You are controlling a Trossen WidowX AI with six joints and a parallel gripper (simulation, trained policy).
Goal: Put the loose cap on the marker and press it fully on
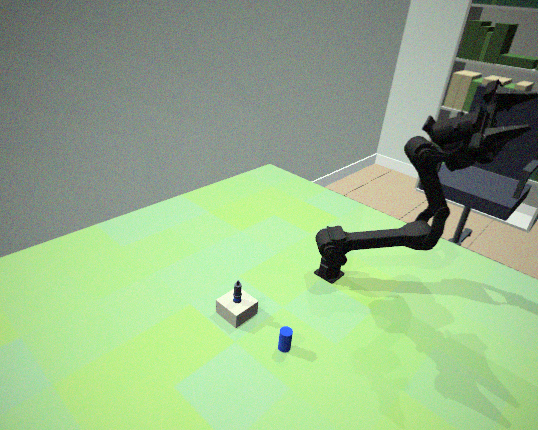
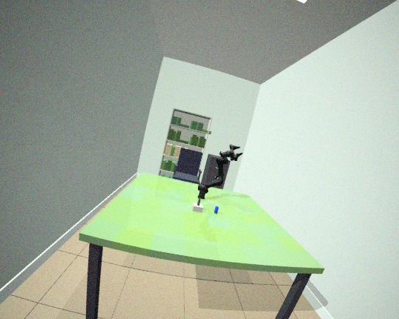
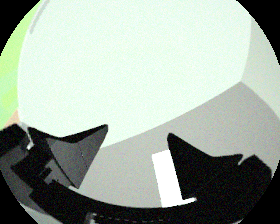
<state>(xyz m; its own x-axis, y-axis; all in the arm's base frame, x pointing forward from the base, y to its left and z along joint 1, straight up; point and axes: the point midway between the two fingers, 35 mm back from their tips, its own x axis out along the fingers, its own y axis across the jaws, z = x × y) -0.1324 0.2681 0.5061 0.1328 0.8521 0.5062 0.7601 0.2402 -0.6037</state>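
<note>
The blue cap (image 1: 285,339) (image 2: 216,210) is standing upright on the counter (image 1: 133,320) (image 2: 180,230), near the pale block (image 1: 237,311) (image 2: 198,208) holding the upright, dark-tipped marker (image 1: 237,292) (image 2: 198,202). The jaws (image 1: 533,111) (image 2: 241,150) are hanging wide apart, gripping nothing.

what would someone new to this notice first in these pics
The black arm, reared up from the table with its gripper spread open high above it, likely catches the eye first. Next comes the patchy green table, where a bright blue cap stands beside a pale holder block with the dark marker upright in it.
</note>
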